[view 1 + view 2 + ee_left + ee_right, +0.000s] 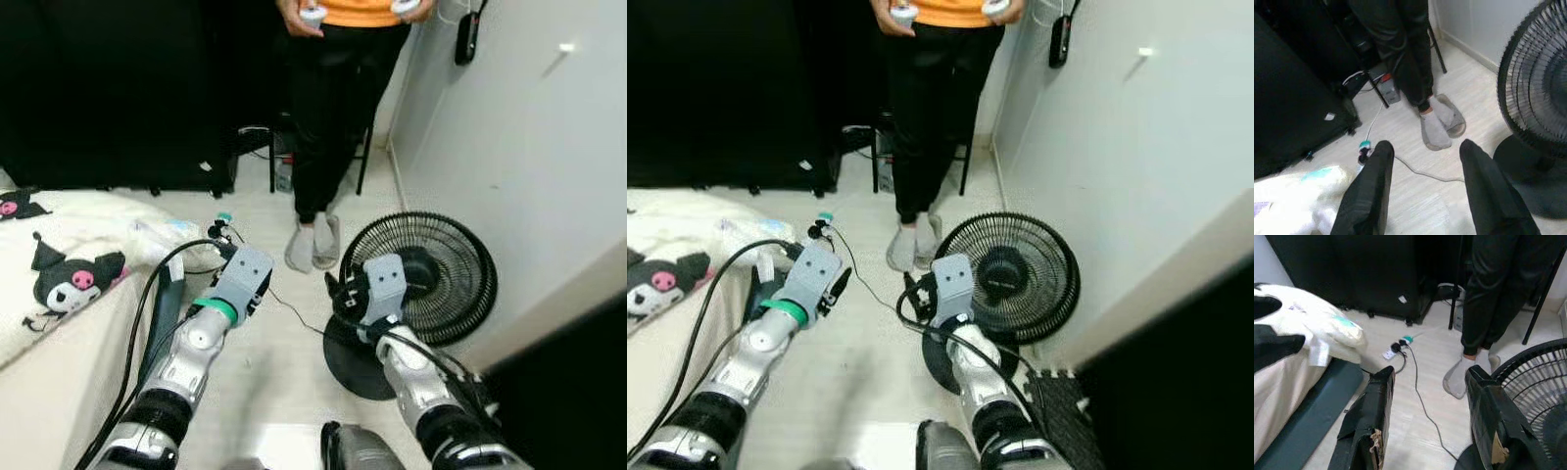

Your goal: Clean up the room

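I'm between pickups, left hand (1422, 188) and right hand (1430, 418) both spread and empty over the floor (284, 352), so next I'd reach for the white pillow lying on the bed (59, 372).

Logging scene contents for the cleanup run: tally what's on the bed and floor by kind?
White pillow with black character prints: 1
White plastic package: 1
Black floor fan: 1
Power strip: 1
Person standing in grey socks: 1
Total: 5
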`<state>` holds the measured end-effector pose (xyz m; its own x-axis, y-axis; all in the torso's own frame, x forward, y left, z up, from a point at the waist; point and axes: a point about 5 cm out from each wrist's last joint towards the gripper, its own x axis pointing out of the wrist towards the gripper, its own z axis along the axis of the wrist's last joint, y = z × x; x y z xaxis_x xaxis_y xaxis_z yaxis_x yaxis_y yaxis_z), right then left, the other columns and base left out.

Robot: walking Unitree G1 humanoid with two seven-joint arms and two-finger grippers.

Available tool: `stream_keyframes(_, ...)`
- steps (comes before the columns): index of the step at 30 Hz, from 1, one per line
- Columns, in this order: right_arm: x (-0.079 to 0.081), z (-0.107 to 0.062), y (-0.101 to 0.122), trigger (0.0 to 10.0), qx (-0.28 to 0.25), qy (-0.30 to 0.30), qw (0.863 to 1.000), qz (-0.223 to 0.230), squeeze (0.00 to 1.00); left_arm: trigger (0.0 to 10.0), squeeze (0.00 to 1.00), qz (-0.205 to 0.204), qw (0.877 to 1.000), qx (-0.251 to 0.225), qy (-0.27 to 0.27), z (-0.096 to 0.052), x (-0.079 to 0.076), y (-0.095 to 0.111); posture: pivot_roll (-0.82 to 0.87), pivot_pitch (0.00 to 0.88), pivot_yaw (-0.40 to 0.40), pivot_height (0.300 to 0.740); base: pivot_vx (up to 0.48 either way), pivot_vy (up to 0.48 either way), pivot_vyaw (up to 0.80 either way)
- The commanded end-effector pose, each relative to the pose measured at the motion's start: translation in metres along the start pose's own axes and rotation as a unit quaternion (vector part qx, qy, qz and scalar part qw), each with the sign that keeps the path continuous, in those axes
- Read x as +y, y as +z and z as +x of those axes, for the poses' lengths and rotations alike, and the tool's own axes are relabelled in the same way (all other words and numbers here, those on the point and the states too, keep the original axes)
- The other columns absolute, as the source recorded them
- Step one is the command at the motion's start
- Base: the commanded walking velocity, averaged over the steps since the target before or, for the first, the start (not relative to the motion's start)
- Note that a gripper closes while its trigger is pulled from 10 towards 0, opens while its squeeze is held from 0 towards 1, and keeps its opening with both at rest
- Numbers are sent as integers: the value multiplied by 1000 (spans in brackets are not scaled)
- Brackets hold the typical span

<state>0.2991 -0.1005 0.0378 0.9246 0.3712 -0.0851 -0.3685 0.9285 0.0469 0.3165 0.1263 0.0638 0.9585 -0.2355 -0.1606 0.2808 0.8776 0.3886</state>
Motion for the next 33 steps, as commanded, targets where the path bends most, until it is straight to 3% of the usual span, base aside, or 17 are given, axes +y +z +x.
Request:
stream_keyframes(1, 0, 0, -2, 10000, 6, -4, 1000, 5, 0, 10000, 0, -2, 1000, 19, -1, -4, -1, -9, -18, 4, 36, 740, 0, 0, 0)
stream_keyframes(26, -1, -2, -6, 10000, 18, -6, 1000, -1, 0, 10000, 0, -1, 1000, 22, -13, -5, -4, -10, -20, 9, 37, 740, 0, 0, 0)
stream_keyframes(33, -7, -11, -22, 10000, 60, -16, 998, -2, 0, 10000, 0, -3, 995, 54, -85, -10, -20, -23, -28, 5, 35, 740, 0, 0, 0)
